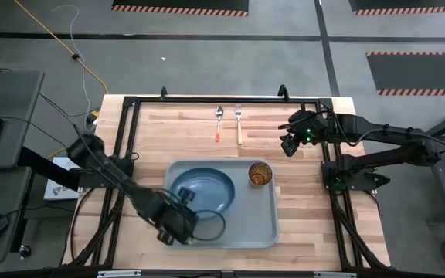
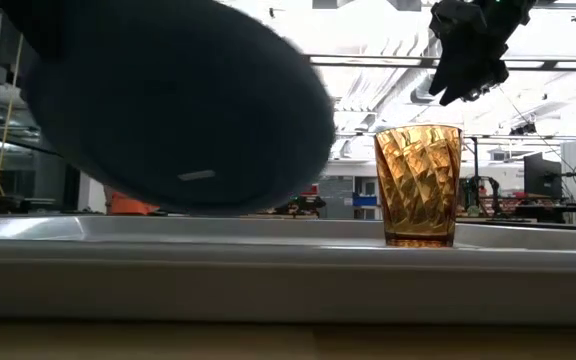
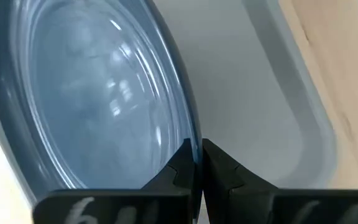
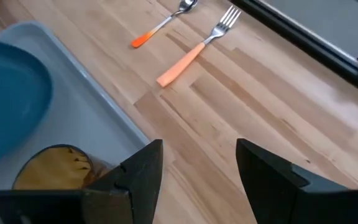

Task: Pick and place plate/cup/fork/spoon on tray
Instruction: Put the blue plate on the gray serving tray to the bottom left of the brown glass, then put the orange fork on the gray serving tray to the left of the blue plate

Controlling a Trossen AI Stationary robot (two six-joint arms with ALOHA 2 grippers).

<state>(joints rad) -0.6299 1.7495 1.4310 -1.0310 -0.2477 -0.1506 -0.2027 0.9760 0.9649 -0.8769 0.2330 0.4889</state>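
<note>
The dark blue plate (image 1: pixel 201 191) is over the left half of the grey-blue tray (image 1: pixel 263 224), and my left gripper (image 1: pixel 178 220) is shut on its near rim. In the low view the plate (image 2: pixel 178 100) is tilted and shows its underside. The amber cup (image 1: pixel 259 174) stands upright on the tray's far right corner, as the low view (image 2: pixel 418 185) also shows. The spoon (image 1: pixel 219 122) and the fork (image 1: pixel 239 123) lie side by side on the table beyond the tray. My right gripper (image 1: pixel 290 139) is open and empty above the table, right of the fork. My left gripper pinches the plate's raised rim (image 3: pixel 191 134) between its two fingers, one on the plate's inner side and one on its outer side. It comes from the middle of the table's left side, slanting down toward the near side. The plate is tilted with the held rim raised. Whether its far edge rests on the tray is hidden.
A black frame (image 1: pixel 130 104) runs along the table's left, far and right sides. Bare wood lies between the tray and the cutlery and right of the tray (image 1: pixel 315 216). The tray's right half (image 1: pixel 253 212) is bare apart from the cup.
</note>
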